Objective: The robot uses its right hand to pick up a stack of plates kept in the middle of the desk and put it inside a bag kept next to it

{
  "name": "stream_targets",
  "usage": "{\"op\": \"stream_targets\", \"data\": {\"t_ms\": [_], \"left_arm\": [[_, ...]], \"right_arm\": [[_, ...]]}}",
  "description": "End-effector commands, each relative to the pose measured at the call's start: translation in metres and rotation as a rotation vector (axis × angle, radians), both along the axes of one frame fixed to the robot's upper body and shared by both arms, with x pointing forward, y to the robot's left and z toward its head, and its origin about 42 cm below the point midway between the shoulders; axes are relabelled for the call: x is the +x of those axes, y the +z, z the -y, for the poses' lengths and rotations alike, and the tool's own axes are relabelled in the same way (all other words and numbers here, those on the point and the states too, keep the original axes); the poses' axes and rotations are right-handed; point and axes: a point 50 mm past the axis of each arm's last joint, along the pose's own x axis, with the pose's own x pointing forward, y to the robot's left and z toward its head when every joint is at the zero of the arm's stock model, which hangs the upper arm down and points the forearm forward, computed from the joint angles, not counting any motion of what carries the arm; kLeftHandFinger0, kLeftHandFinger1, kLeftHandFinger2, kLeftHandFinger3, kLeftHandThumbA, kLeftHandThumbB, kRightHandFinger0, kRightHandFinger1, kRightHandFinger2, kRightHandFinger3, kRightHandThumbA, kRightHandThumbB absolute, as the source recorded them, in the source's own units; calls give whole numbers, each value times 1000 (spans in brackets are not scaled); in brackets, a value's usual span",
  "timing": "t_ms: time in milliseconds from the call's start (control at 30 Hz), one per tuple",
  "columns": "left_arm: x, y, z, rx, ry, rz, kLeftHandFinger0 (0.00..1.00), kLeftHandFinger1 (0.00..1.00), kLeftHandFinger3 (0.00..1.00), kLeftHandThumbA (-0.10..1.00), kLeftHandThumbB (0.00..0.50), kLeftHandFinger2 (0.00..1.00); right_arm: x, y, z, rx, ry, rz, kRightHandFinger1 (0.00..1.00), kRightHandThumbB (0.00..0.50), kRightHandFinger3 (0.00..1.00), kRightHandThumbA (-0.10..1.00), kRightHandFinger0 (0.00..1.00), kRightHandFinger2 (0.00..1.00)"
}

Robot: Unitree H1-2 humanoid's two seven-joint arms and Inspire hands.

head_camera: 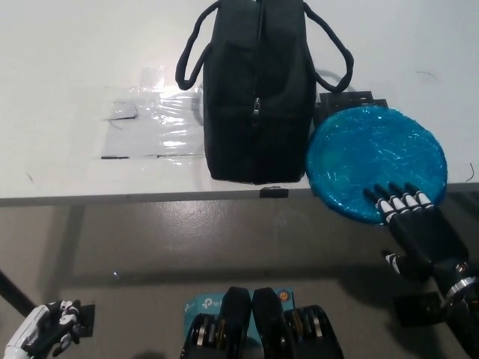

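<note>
plates [370, 161] at desk [67, 67] front edge, overhanging, just right of bag [258, 97]. right robot hand [412, 224] at their near rim, fingers spread, holding nothing; left robot hand [41, 333] far off, low, grip unclear.

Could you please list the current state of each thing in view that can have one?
Black fabric bag: upright, closed.
Blue wrapped plate stack: on desk edge beside bag, overhanging.
Black right hand: fingertips on stack's near rim.
White left hand: resting low, holding nothing.
</note>
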Motion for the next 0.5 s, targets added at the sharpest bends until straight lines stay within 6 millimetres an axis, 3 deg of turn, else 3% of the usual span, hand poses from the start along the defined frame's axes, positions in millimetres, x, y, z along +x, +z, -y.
{"op": "stream_targets", "data": {"t_ms": [0,133,200,333,433,467], "left_arm": [[3,11,-6,17,-16,53,35,245,352,398,500,367],[4,10,-7,28,-10,47,35,245,346,410,500,363],[-1,8,-7,31,-12,38,39,253,347,403,500,374],[-1,8,-7,25,-10,38,37,256,366,388,500,380],[0,7,-9,21,-10,38,33,245,379,384,500,370],[-1,7,-8,22,-15,42,26,237,381,391,500,375]], "right_arm": [[15,24,11,-7,-57,60,1000,500,1000,654,1000,1000],[30,39,13,-51,-102,190,1000,500,1000,635,1000,1000],[30,36,12,-71,-112,196,1000,500,1000,625,1000,1000],[42,32,10,-125,-118,287,1000,500,1000,490,1000,1000],[51,25,8,-313,-136,389,1000,445,1000,364,1000,1000],[55,21,7,-345,-119,453,1000,420,1000,216,1000,1000]]}}
